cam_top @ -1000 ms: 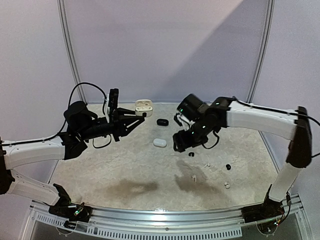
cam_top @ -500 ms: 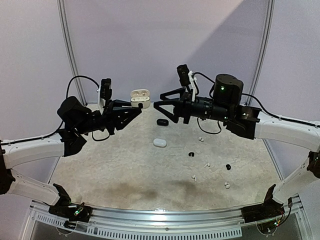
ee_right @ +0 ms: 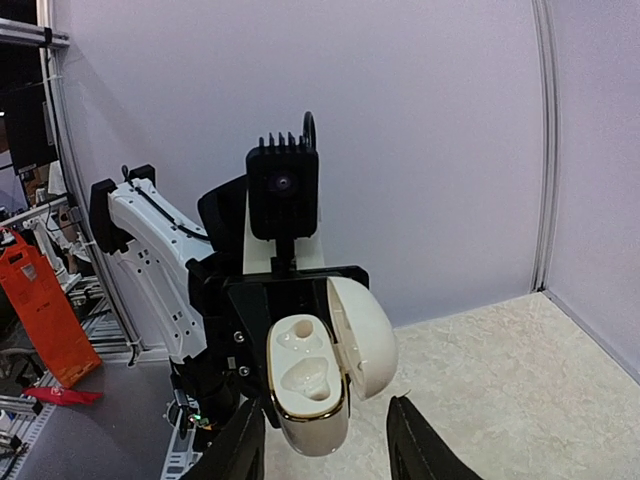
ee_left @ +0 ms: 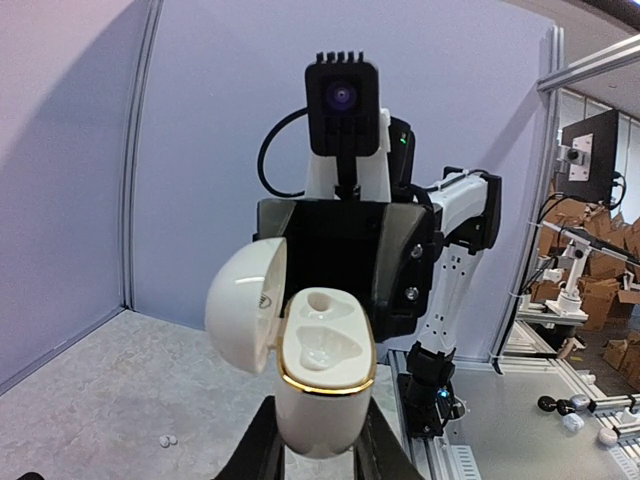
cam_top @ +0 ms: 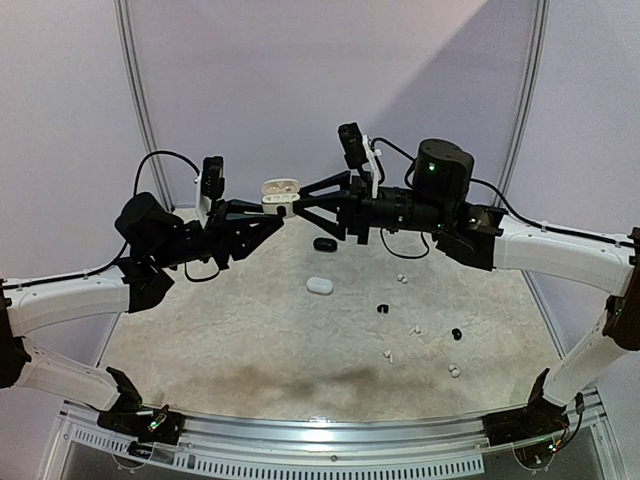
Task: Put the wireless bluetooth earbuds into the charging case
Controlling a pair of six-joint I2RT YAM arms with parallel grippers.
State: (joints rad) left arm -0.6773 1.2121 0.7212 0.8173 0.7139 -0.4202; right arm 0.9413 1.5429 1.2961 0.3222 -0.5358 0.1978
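My left gripper [cam_top: 277, 214] [ee_left: 318, 448] is shut on the base of a white charging case [cam_top: 281, 191] [ee_left: 318, 375] with a gold rim, held upright in the air. Its lid is swung open and both sockets are empty. My right gripper [cam_top: 298, 202] [ee_right: 325, 445] faces it at the same height, jaws open. Its fingers straddle the charging case [ee_right: 308, 385] without closing on it. The wireless bluetooth earbuds lie on the table: white ones [cam_top: 402, 279] [cam_top: 413, 329] [cam_top: 388, 354] [cam_top: 454, 371] and black ones [cam_top: 381, 308] [cam_top: 456, 334].
A closed black case [cam_top: 324, 243] and a closed white case [cam_top: 320, 285] lie on the beige mat [cam_top: 250, 340] under the raised grippers. Two small white buds [ee_left: 165, 440] show on the mat in the left wrist view. Purple walls enclose the back.
The right arm rose from the mat and swung left until its fingers reached the case, jaws narrowing. The left arm lifted the case slightly, then held still.
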